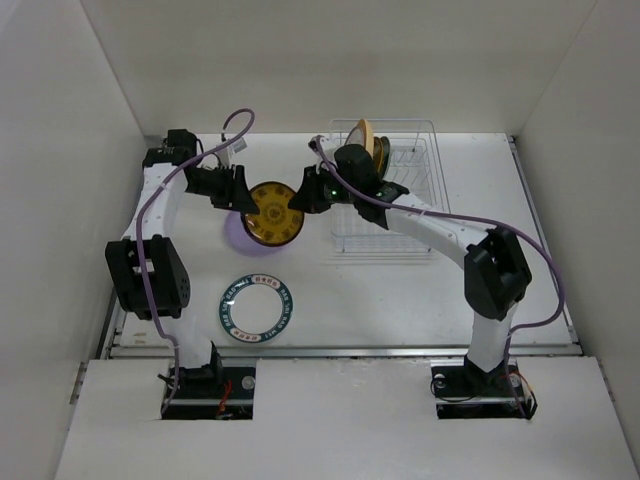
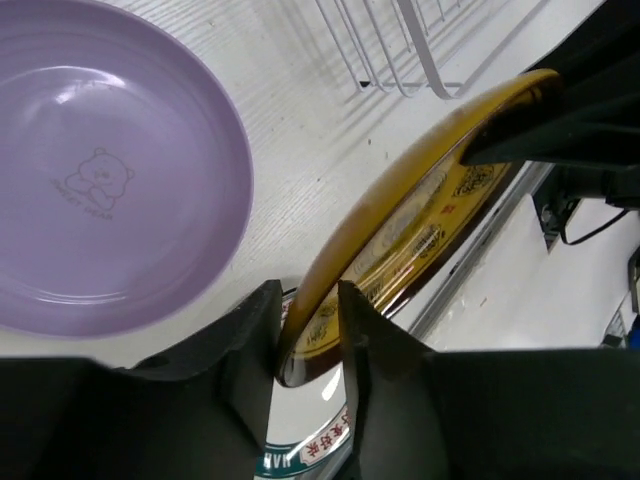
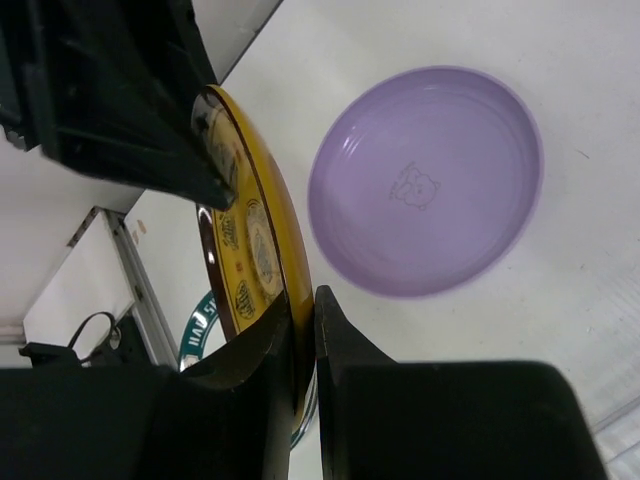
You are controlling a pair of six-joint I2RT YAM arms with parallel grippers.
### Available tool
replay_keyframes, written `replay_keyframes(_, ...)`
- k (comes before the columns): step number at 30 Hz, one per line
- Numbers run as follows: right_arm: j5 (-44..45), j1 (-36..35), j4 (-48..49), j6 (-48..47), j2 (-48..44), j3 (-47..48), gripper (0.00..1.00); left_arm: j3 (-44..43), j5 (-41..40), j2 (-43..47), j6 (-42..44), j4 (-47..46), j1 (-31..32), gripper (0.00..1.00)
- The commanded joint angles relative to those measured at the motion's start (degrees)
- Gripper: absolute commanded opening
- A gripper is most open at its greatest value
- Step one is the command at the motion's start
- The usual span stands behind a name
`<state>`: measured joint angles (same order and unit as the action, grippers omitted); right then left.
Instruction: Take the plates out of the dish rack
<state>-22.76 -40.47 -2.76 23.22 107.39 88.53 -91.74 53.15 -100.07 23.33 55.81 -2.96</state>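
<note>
Dish rack [image 1: 400, 165]: a white wire basket on the far right part of the desk [image 1: 400, 290].
Inside the rack: a pale orange plate [image 1: 361, 133] stands on its edge at the far left end. A second plate with a darker rim is just beside it, but the right arm hides a part of it.
Yellow-and-brown plate [image 1: 273, 212] [image 2: 400, 215] [image 3: 255, 250]: outside the rack and to its left, held between the two arms. In the top view it overlaps the lavender plate.
Left tool [image 1: 246, 198] [image 2: 310, 335]: its two fingers are closing around the left rim of the yellow-and-brown plate, one on each side.
Right tool [image 1: 303, 198] [image 3: 303, 330]: it pinches the opposite rim of the same plate, with the fingers nearly together.
Lavender plate [image 1: 235, 233] [image 2: 100, 180] [image 3: 425, 180]: it lies flat on the desk, face up, with a small bear drawing in its centre.
Teal-rimmed plate [image 1: 258, 307]: it lies flat on the desk, nearer to the arm bases and apart from the lavender plate.
</note>
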Motion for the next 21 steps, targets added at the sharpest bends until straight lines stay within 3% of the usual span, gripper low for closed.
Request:
replay_keyframes(1,-3.95,-0.58,8.99,1.12,-0.08,-0.11,0.0,-2.83,5.48,0.49,2.16,3.42,0.32,0.24)
replay_keyframes(4,-4.92,-0.58,9.62,1.74,-0.08,-0.11,0.0,-3.35,5.48,0.49,3.47,5.35,0.32,0.0)
replay_keyframes(7,-4.92,-0.58,8.48,1.74,0.54,0.5,0.01,-3.35,4.78,1.02,2.25,5.97,0.32,0.0)
replay_keyframes(10,-4.92,-0.58,6.29,1.74,0.54,1.56,0.16,-3.35,5.38,2.34,-1.61,3.71,-0.72,0.0)
replay_keyframes(14,-2.03,-0.05,4.96,1.74,-1.05,2.08,0.27,-2.83,6.09,4.36,-13.38,-4.63,-3.01,0.0)
replay_keyframes(17,0.08,0.57,3.21,1.74,-2.72,2.79,0.61,-3.53,6.09,4.89,-19.28,-8.51,-3.54,0.0)
replay_keyframes(21,3.08,1.7,1.89,1.74,-4.82,3.31,0.79,-0.99,5.57,5.94,-23.94,-13.86,-4.68,0.0)
